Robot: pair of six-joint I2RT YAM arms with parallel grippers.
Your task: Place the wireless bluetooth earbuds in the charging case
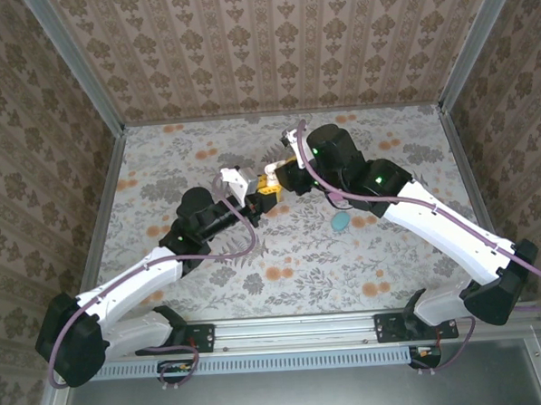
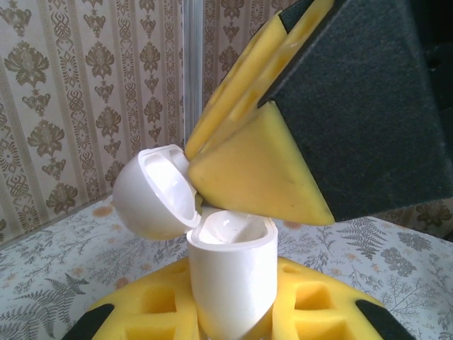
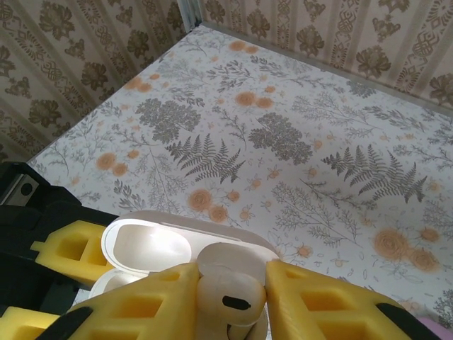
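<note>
The floral-patterned table (image 1: 166, 290) carries almost nothing of the work; both arms reach in from the near edge and meet above its middle, so the insertion happens in the air, where each arm can adjust to the other. The left arm (image 1: 130, 287) acts as the fixture: the left gripper (image 2: 230, 306) has its yellow jaws closed tight on the lower body of the white charging case (image 2: 233, 269), holding it upright with its hinged lid (image 2: 152, 191) swung back to the left, which leaves the well open to an approach from above. The right arm (image 1: 444, 230) comes in from the opposite side, and the right gripper (image 3: 228, 301) is narrowed on a pale earbud (image 3: 230, 283) pinched between its pads, poised directly over the open case. Its tip is probably at the mouth of the well, though the fingers hide any contact. A teal case (image 1: 341, 221) lies apart on the table under the right arm, out of the way. The next move likely needs a small, straight descent before release.
</note>
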